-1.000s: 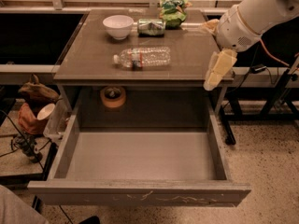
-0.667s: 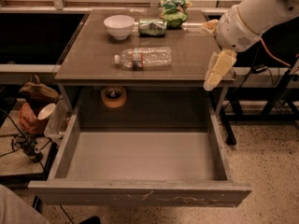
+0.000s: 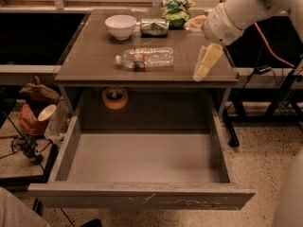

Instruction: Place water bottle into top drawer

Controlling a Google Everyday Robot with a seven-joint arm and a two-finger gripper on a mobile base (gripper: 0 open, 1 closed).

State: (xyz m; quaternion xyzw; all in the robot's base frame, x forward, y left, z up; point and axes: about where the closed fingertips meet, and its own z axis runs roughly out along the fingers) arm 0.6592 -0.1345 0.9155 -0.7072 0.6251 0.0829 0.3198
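The water bottle (image 3: 147,58) lies on its side in the middle of the table top, white cap to the left, with a red-and-blue label band. The top drawer (image 3: 142,198) is pulled far out below the table, and its pale bottom is bare. My gripper (image 3: 204,65) hangs from the white arm (image 3: 236,13) over the right part of the table top. It points down and to the left, a short way to the right of the bottle and apart from it. It holds nothing.
A white bowl (image 3: 120,26), a green-labelled can (image 3: 154,27) and a green snack bag (image 3: 176,11) sit at the back of the table (image 3: 94,70). A tape roll (image 3: 115,98) lies under the top. Clutter and cables stand at the left.
The gripper has moved a little to the left and toward the back, closer to the bottle. The bottle and the drawer have not moved.
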